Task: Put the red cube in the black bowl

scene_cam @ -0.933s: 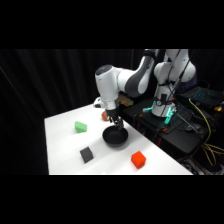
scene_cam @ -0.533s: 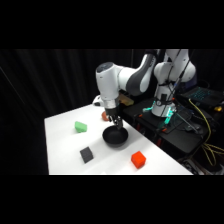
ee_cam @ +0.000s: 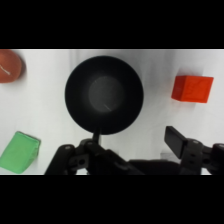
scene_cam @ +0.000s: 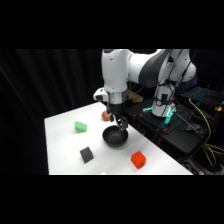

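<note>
The black bowl sits near the middle of the white table and is empty; in the wrist view the black bowl fills the centre. The red cube lies on the table in front and to the right of the bowl, apart from it. In the wrist view the red cube is at the right. My gripper hangs well above the bowl's far rim. Seen from the wrist, the gripper is open, with nothing between its fingers.
A green block lies left of the bowl, a dark grey block in front of it, and a reddish ball behind it. Dark equipment and cables stand off the table's right side.
The gripper has drifted slightly to the right over the bowl. The cube, bowl and other objects have not moved.
</note>
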Controlling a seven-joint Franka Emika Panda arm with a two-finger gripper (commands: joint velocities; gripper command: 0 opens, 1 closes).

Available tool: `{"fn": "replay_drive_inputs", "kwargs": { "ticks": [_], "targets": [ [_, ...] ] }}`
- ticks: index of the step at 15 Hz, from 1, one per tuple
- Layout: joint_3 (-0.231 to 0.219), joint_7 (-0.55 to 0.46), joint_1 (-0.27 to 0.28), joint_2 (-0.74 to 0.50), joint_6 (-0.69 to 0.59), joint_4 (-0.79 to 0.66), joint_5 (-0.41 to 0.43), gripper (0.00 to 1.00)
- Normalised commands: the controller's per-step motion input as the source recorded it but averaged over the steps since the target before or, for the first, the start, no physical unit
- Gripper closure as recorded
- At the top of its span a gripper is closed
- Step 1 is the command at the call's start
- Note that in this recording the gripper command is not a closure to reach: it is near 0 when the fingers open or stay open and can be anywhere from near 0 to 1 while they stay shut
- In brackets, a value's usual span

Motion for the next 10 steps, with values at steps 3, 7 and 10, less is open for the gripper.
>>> {"fn": "replay_drive_inputs", "kwargs": {
  "ticks": [3,7,10],
  "targets": [
    [0.127,0.47,0.160,0.02,0.01,0.12,0.030,0.00],
    [0.087,0.56,0.150,0.03,0.05,0.04,-0.039,0.00],
    [0.036,0.42,0.091,0.11,0.23,0.00,-0.080,0.00]
  ]
}}
